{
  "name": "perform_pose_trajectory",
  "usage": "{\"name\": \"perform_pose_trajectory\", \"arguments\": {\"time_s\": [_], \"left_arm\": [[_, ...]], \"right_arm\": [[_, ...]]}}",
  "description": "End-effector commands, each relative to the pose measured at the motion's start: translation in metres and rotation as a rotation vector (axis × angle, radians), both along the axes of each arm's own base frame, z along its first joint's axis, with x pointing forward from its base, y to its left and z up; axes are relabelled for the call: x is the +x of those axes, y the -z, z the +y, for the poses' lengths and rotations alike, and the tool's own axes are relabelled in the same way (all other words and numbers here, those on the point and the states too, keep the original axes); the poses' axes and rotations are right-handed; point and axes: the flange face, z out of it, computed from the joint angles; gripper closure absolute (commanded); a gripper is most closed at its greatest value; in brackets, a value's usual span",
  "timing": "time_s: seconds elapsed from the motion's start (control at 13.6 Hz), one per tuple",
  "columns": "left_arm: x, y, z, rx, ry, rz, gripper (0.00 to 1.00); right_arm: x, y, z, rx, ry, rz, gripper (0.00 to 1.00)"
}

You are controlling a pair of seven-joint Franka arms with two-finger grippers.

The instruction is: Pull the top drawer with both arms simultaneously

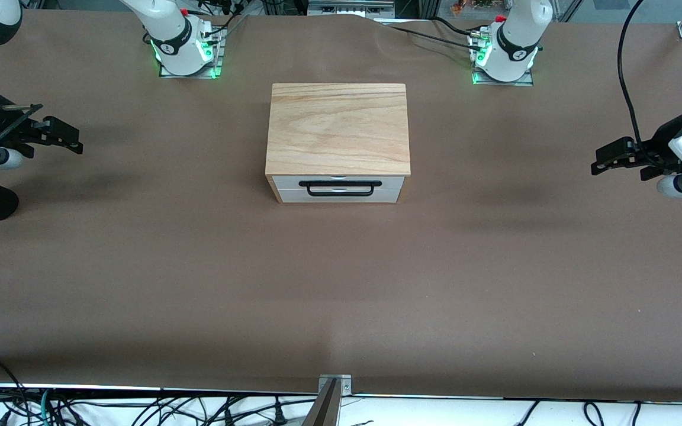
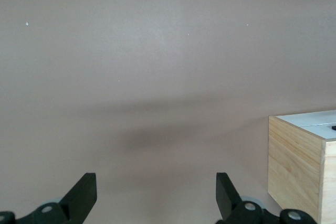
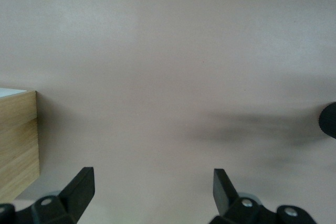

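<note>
Waiting wide open and empty, our left gripper [image 1: 604, 161] and right gripper [image 1: 68, 139] hung apart from the shut top drawer [image 1: 338, 183]; we judged reaching its handle [image 1: 340, 188] came next.

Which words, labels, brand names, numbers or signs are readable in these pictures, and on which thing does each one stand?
No text can be read anywhere.
Right arm: a small round mark on the black band near its base, too small to read.
Left arm: the same kind of mark, too small to read.
Cabinet, top drawer and its black handle: no lettering.
Both wrist views: no text.
</note>
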Motion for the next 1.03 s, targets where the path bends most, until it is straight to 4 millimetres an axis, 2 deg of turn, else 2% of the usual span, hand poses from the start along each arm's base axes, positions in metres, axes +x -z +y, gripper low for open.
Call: {"name": "perform_pose_trajectory", "arguments": {"time_s": [0.0,0.95], "left_arm": [[0.0051,-0.0049,0.0017,0.013,0.023,-0.011,0.00],[0.0106,-0.0009,-0.0008,0.007,0.024,-0.012,0.00]], "right_arm": [[-0.0016,-0.0066,0.0004,0.012,-0.010,0.003,0.00],[-0.0016,-0.0066,0.0006,0.014,-0.010,0.003,0.00]]}}
